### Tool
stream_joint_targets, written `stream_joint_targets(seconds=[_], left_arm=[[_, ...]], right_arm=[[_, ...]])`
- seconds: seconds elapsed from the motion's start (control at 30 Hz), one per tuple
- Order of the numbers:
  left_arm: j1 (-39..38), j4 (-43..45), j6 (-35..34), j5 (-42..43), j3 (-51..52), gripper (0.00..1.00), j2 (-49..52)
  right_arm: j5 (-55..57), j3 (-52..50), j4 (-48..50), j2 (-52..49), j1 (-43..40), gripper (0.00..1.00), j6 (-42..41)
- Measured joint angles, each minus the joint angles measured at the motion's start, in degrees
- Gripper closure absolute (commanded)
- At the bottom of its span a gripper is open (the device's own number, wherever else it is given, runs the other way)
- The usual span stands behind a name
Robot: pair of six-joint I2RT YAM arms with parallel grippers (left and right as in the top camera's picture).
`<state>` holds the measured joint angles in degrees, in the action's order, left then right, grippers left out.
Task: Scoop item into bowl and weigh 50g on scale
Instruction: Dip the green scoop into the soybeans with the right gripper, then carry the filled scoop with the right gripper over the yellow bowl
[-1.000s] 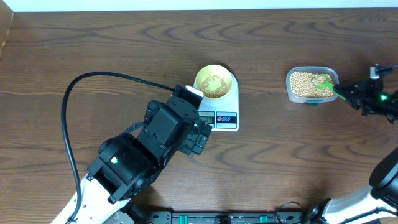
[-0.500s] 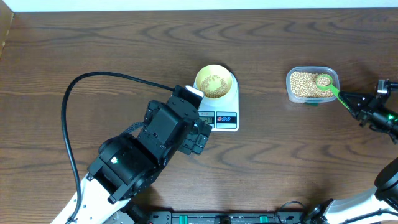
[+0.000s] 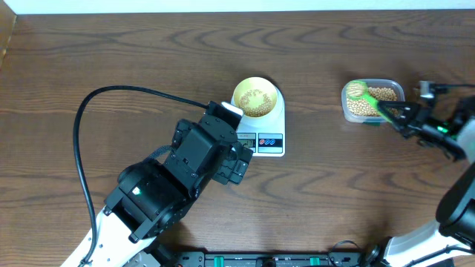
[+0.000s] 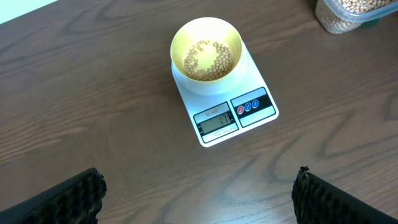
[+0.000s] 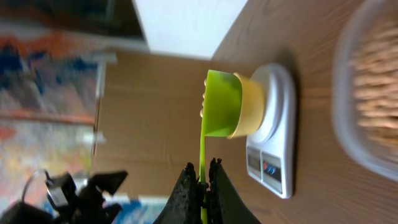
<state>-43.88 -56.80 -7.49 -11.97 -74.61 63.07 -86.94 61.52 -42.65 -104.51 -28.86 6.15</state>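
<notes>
The pale yellow bowl (image 3: 257,98) stands on the white scale (image 3: 272,141) and holds a thin layer of beans (image 4: 206,57). In the left wrist view the bowl (image 4: 180,37) and the scale (image 4: 249,121) lie ahead of my left gripper (image 4: 199,200), which is open and empty above the table. My right gripper (image 3: 394,114) is shut on the handle of a green scoop (image 3: 357,90). The scoop carries beans over the left end of the clear tub (image 3: 373,111). In the right wrist view the scoop (image 5: 222,102) stands in front of the bowl (image 5: 253,112).
The clear tub of beans (image 5: 367,99) sits on the table to the right of the scale. My left arm's black body (image 3: 163,189) and its cable (image 3: 78,148) cover the table's front left. The scale's display and buttons (image 4: 233,115) face the front edge.
My right gripper has lifted the scoop out of the tub's right side and carried it left with beans in it. The left arm, bowl and scale have not moved.
</notes>
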Motion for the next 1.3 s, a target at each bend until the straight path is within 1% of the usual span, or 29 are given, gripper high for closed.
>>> stream_joint_targets(seconds=[0.07, 0.17, 0.27, 0.47, 0.6, 0.7, 0.83, 0.93, 1.13, 1.3], left_arm=[[0.0, 0.0, 0.0, 0.0, 0.0, 0.02, 0.0], [0.0, 0.0, 0.0, 0.0, 0.0, 0.02, 0.0], [0.0, 0.0, -0.02, 0.0, 0.0, 0.02, 0.0], [0.0, 0.0, 0.0, 0.0, 0.0, 0.02, 0.02], [0.0, 0.02, 0.0, 0.0, 0.0, 0.02, 0.07], [0.0, 0.0, 0.0, 0.0, 0.0, 0.02, 0.07], [0.0, 0.0, 0.0, -0.02, 0.0, 0.02, 0.07], [0.0, 0.0, -0.02, 0.0, 0.0, 0.02, 0.07], [0.0, 0.0, 0.0, 0.0, 0.0, 0.02, 0.07], [0.0, 0.0, 0.0, 0.0, 0.0, 0.02, 0.07]], right_arm=[[-0.22, 0.0, 1.22, 0.0, 3.41, 0.99, -0.11], [-0.37, 0.04, 5.68, 0.0, 8.2, 0.99, -1.73], [-0.7, 0.02, 14.25, 0.0, 12.55, 0.99, -6.4], [0.5, 0.07, 33.83, 0.0, 19.43, 0.99, -20.31], [2.32, 0.13, 48.52, 0.0, 23.17, 0.99, -31.87], [3.72, 0.26, 55.58, 0.0, 26.01, 0.99, -39.06], [5.4, 0.26, 57.0, 0.0, 28.96, 0.99, -44.24], [6.82, 0.26, 57.09, 0.0, 30.95, 0.99, -45.92], [11.39, 0.26, 57.07, 0.0, 34.51, 0.99, -46.01], [16.35, 0.24, 55.67, 0.0, 36.35, 0.99, -44.02]])
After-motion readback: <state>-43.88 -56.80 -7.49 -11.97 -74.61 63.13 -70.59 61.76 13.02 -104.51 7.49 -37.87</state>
